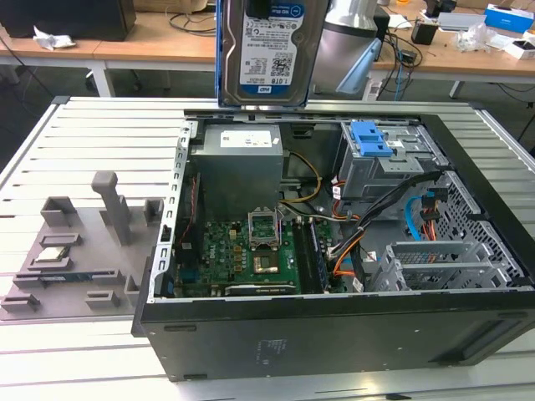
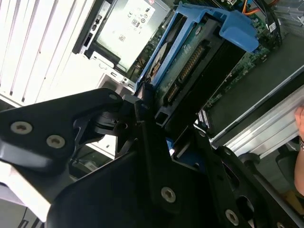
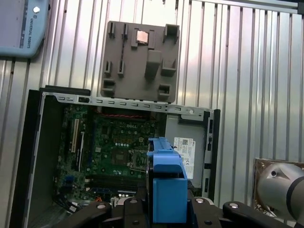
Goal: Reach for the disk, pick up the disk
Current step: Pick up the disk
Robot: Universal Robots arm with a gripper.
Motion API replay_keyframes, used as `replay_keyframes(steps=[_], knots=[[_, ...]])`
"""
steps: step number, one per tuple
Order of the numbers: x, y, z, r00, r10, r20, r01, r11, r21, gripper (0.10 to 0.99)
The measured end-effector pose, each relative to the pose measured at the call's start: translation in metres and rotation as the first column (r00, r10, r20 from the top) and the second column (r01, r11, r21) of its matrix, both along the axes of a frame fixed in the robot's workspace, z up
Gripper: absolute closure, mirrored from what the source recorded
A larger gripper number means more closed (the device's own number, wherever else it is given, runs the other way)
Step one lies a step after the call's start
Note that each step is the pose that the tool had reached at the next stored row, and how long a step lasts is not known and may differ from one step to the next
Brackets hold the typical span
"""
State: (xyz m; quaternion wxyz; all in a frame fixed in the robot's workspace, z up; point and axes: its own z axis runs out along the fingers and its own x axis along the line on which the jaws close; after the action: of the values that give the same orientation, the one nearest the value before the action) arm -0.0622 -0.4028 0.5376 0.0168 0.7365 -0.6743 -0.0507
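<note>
The disk [image 1: 272, 50], a silver drive with a white-and-blue label in a blue frame, hangs upright in the air above the open computer case [image 1: 334, 334], over the grey power supply [image 1: 242, 163] at the back. In the second wrist view the black gripper [image 2: 156, 128] is clamped on the near end of the disk [image 2: 190, 61]. The grey holder tray [image 1: 75, 251] lies on the slatted table [image 1: 100, 134] at the exterior view's left of the case.

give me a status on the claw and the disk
Claw shut on disk. Disk lifted above open computer case. Nothing in the way.
</note>
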Motion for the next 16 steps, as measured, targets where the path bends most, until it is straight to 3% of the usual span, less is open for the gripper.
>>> replay_keyframes(steps=[16], knots=[[0.0, -0.0302, -0.0006, 1.0, 0.0, 0.0, 0.0, 1.0, -0.001, 0.722]])
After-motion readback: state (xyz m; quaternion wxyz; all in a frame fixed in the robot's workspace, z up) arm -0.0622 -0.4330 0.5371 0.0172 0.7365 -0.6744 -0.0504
